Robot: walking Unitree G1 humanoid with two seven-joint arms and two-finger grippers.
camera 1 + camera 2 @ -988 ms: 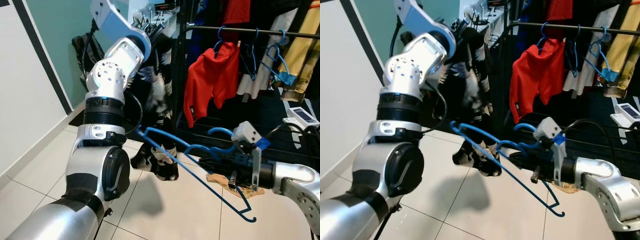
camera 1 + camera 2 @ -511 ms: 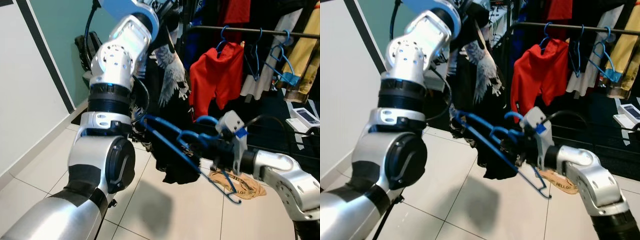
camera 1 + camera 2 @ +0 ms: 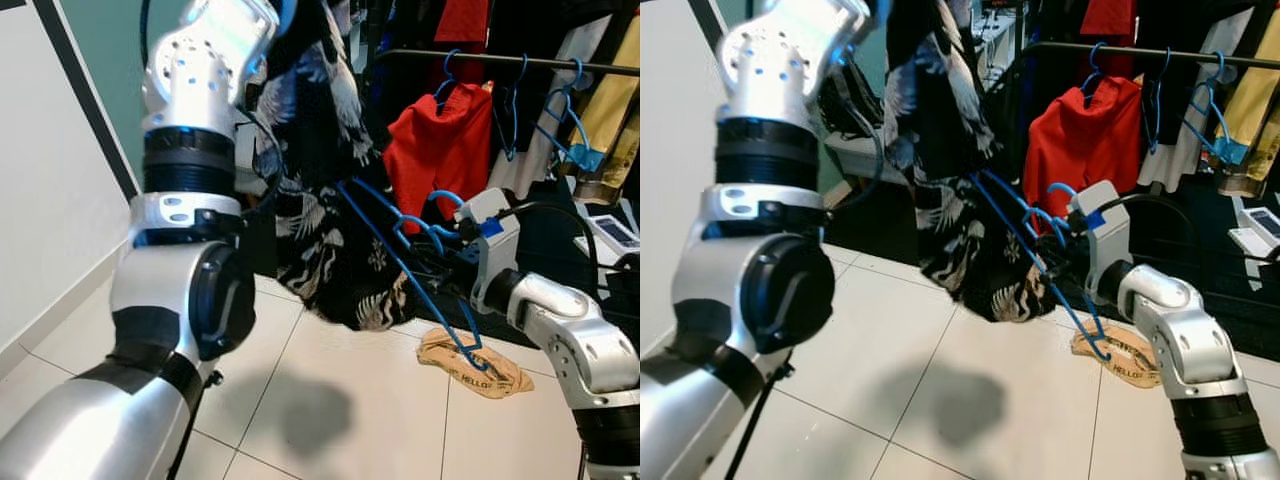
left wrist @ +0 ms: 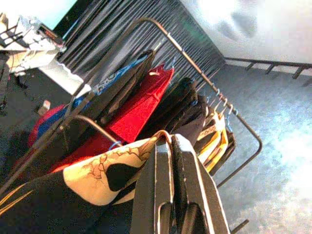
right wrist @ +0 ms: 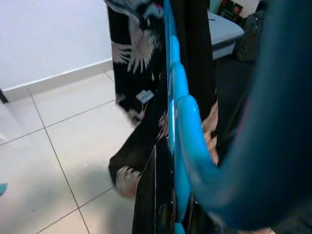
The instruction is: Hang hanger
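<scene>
Glossy blue plastic hanger; soft printed black cloth garment; matt red cloth shirt; dark metal rail; glossy floor tiles.

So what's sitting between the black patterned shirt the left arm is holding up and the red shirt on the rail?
The blue hanger held by the right gripper slants there, between the patterned shirt and the red shirt, in both eye views.

Your left gripper is cut off by the head views' top edge. The garment hides one end of the hanger. Your right gripper is masked by hanger and cloth; its finger spacing is unreadable.
</scene>
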